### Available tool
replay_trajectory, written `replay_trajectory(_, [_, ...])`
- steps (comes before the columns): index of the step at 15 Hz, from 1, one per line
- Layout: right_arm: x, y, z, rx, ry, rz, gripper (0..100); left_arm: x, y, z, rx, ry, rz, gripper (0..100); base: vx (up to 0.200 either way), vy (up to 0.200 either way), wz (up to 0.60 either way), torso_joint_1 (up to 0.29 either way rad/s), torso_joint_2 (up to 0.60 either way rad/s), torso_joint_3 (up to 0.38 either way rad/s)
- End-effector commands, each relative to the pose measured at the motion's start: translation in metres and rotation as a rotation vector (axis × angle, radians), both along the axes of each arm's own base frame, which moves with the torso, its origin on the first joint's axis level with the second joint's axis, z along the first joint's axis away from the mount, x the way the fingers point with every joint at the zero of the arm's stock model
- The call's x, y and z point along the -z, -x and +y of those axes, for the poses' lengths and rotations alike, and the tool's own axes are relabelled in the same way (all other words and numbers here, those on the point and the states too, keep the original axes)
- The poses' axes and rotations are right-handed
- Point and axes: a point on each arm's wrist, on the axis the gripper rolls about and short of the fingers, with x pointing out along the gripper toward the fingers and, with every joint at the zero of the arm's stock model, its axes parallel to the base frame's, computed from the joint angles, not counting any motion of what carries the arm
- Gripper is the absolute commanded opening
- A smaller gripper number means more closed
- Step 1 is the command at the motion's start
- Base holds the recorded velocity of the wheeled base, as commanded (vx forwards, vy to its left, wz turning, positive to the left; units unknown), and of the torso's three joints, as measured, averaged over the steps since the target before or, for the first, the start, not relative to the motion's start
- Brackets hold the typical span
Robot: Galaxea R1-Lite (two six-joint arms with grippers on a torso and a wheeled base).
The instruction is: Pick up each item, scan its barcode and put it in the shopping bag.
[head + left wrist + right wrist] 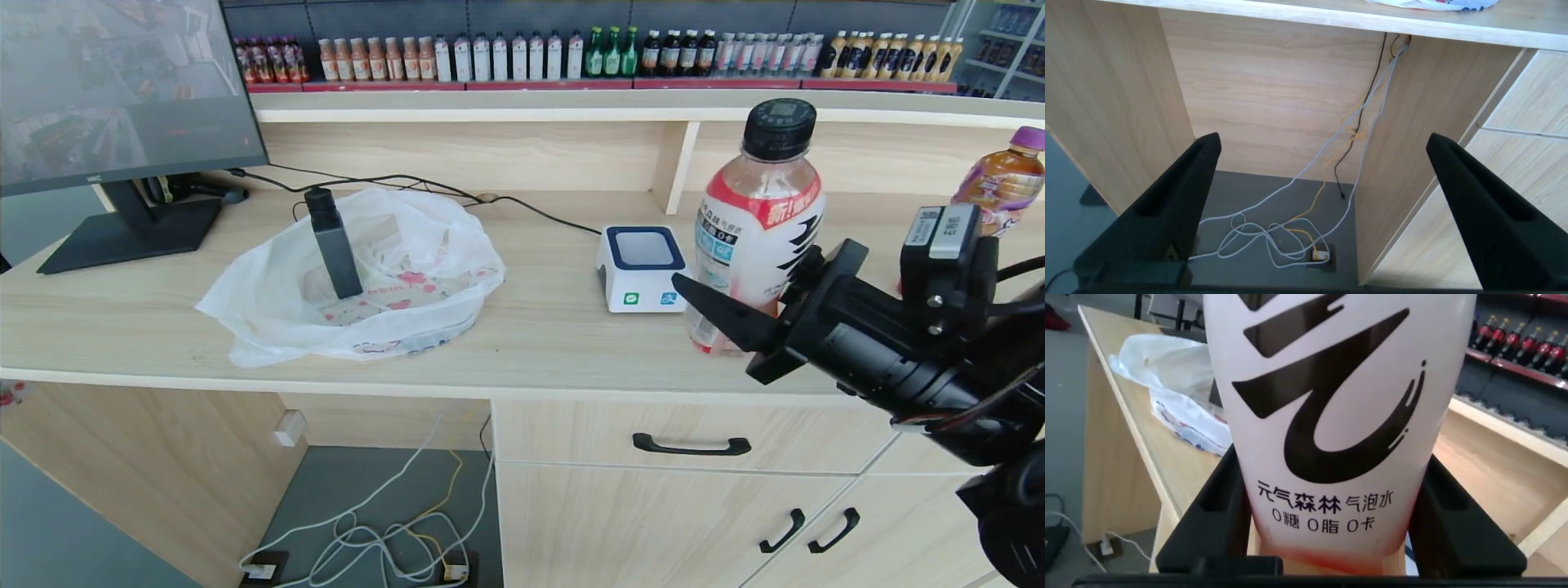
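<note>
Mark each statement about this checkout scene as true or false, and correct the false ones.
1. A dark bottle stands inside the shopping bag. True.
2. The scanner sits to the left of the bag. False: it sits to the bag's right, between the bag and the black-capped bottle.
3. The right end effector has a finger on each side of the black-capped bottle. True.
4. The left end effector grips a bottle. False: it is open and empty, below the counter.
</note>
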Motion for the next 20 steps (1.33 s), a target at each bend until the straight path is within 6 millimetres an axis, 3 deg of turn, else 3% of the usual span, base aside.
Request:
replay_trajectory(1, [-0.006, 0.014, -0.001, 0.007, -0.106, 0.073, 0, 0.0, 0.0, 0.0, 0.0, 0.001, 0.0, 100, 0.0, 0.0, 0.0, 0.0, 0.0, 0.0])
replay_trajectory(5, [0.01, 0.007, -0.002, 0.171, -0.2, 0.203, 0, 0.0, 0.0, 0.0, 0.0, 0.001, 0.0, 100, 0.0, 0.0, 0.0, 0.0, 0.0, 0.0])
replay_trajectory(6, [0.003, 0.002, -0.002, 0.248, -0.255, 0.188, 0, 0.0, 0.0, 0.0, 0.0, 0.001, 0.0, 100, 0.0, 0.0, 0.0, 0.0, 0.0, 0.0])
replay_trajectory(10, [0.002, -0.01, 0.0, 0.278, -0.295, 0.201, 0, 0.0, 0.0, 0.0, 0.0, 0.002, 0.0, 100, 0.0, 0.0, 0.0, 0.0, 0.0, 0.0])
replay_trajectory(13, [-0.005, -0.003, -0.008, 0.281, -0.326, 0.187, 0, 0.0, 0.0, 0.0, 0.0, 0.004, 0.0, 100, 0.0, 0.2, 0.0, 0.002, 0.0, 0.005])
replay_trajectory(16, [-0.007, -0.01, -0.009, 0.288, -0.344, 0.189, 0, 0.0, 0.0, 0.0, 0.0, 0.002, 0.0, 100, 0.133, 0.2, 0.0, 0.001, 0.01, 0.002])
replay_trajectory(20, [-0.016, -0.004, -0.014, 0.286, -0.364, 0.156, 0, 0.0, 0.0, 0.0, 0.0, 0.004, 0.0, 100, 0.15, 0.2, 0.0, 0.002, 0.0, 0.005])
